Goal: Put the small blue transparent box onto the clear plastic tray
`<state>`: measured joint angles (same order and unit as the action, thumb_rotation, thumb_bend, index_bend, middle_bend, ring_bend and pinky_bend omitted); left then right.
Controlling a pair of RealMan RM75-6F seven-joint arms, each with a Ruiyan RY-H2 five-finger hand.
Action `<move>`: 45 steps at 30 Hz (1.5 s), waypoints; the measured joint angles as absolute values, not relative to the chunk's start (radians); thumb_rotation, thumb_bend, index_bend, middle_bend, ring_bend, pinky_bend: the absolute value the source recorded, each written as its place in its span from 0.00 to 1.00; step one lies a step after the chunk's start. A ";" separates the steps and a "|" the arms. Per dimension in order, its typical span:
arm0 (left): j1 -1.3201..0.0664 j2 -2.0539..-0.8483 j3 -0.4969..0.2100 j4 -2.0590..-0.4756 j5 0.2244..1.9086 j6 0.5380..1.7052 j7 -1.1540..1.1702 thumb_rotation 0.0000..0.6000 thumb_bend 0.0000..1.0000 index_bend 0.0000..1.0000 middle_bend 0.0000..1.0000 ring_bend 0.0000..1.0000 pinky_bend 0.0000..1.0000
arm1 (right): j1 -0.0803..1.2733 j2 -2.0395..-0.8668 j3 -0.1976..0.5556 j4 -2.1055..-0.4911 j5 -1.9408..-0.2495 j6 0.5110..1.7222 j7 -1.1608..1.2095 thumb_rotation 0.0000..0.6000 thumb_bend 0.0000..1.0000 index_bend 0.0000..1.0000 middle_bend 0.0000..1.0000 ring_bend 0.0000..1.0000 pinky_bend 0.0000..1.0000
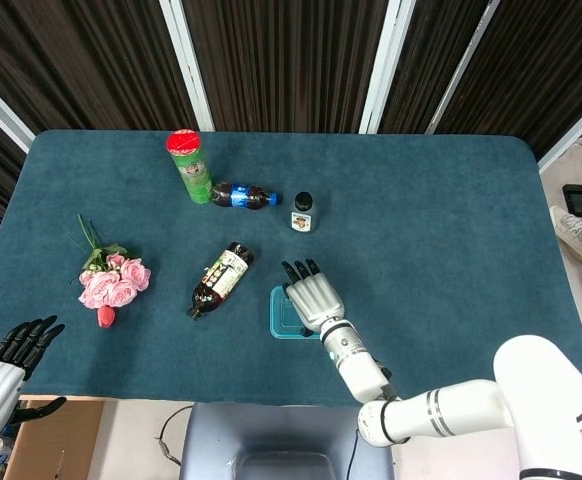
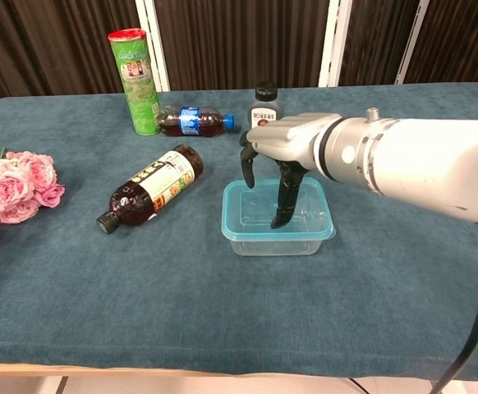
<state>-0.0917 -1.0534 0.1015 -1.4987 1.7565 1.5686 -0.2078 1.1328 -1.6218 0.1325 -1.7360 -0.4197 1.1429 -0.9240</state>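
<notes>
Head view takes in one teal-covered table [image 1: 451, 220] carrying one small blue transparent box [image 1: 281, 317], one green chip canister [image 1: 189, 165] with a red lid, three bottles, and one bunch of pink roses [image 1: 111, 280]. Of the bottles, one blue-labelled drink bottle [image 1: 241, 195] lies on its side just beside the canister, one large dark bottle [image 1: 221, 279] lies on its side near the box, and one small dark bottle [image 1: 302, 212] with a black cap stands upright.

Chest view shows the small blue transparent box [image 2: 255, 234] as a shallow rectangular container with rounded corners, a pale blue see-through wall and a slightly flared rim, closed with a blue lid and sitting flat on the cloth near the middle of the table. No clear tray shows in either view.

One right hand [image 2: 276, 164] hangs over the box, palm down, fingers apart and pointing downward; one dark fingertip [image 2: 278, 220] is over the box's lid, and whether it touches the lid cannot be told. It holds nothing.

One left hand [image 1: 11, 358] sits at the lower left edge of the head view, off the table, fingers spread and empty.
</notes>
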 measured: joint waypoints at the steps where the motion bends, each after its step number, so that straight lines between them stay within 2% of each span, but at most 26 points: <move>1: -0.091 -1.053 0.101 -1.498 1.757 1.569 -0.209 1.00 0.44 0.00 0.01 0.02 0.10 | 1.133 -1.624 0.132 -1.734 -0.417 1.143 -0.927 1.00 0.00 0.49 0.12 0.00 0.09; 13: -0.091 -1.051 0.100 -1.497 1.756 1.574 -0.215 1.00 0.44 0.00 0.01 0.02 0.10 | 1.147 -1.635 0.136 -1.720 -0.349 1.138 -0.977 1.00 0.02 0.49 0.12 0.00 0.09; 35: -0.089 -1.051 0.100 -1.492 1.761 1.584 -0.225 1.00 0.44 0.00 0.01 0.02 0.10 | 1.138 -1.647 0.118 -1.694 -0.353 1.128 -0.989 1.00 0.02 0.47 0.11 0.00 0.09; 45: -0.089 -1.053 0.100 -1.497 1.763 1.582 -0.214 1.00 0.44 0.00 0.01 0.02 0.10 | 1.110 -1.526 0.142 -1.820 -0.400 1.171 -0.953 1.00 0.02 0.47 0.11 0.00 0.09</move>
